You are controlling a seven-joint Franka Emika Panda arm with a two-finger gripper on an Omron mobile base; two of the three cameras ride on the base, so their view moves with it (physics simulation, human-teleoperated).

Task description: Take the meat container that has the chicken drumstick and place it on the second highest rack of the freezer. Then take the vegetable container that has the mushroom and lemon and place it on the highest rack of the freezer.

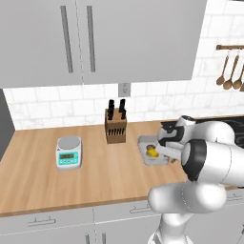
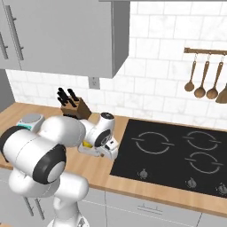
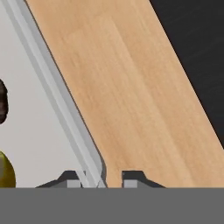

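Note:
The vegetable container [image 1: 144, 141] is a pale grey tray on the wooden counter, just left of the stove. The lemon [image 1: 151, 153] and the brown mushroom [image 1: 150, 146] lie in it. In the hand view its floor [image 3: 30, 109] fills the left side, with the mushroom [image 3: 2, 100] and lemon [image 3: 5, 171] at the edge. My gripper [image 3: 103, 178] stands over the tray's right rim [image 3: 65, 109], one fingertip on each side. The jaws are narrow, with a thin strip of wood showing between rim and right fingertip [image 3: 131, 177]. The meat container and the freezer are out of view.
A knife block [image 1: 116, 126] stands at the back of the counter and a kitchen scale [image 1: 69, 151] sits to the left. The black stove [image 2: 173, 155] lies right of the tray. Wooden spoons [image 2: 204, 82] hang on the wall, and cabinets [image 1: 95, 38] hang overhead.

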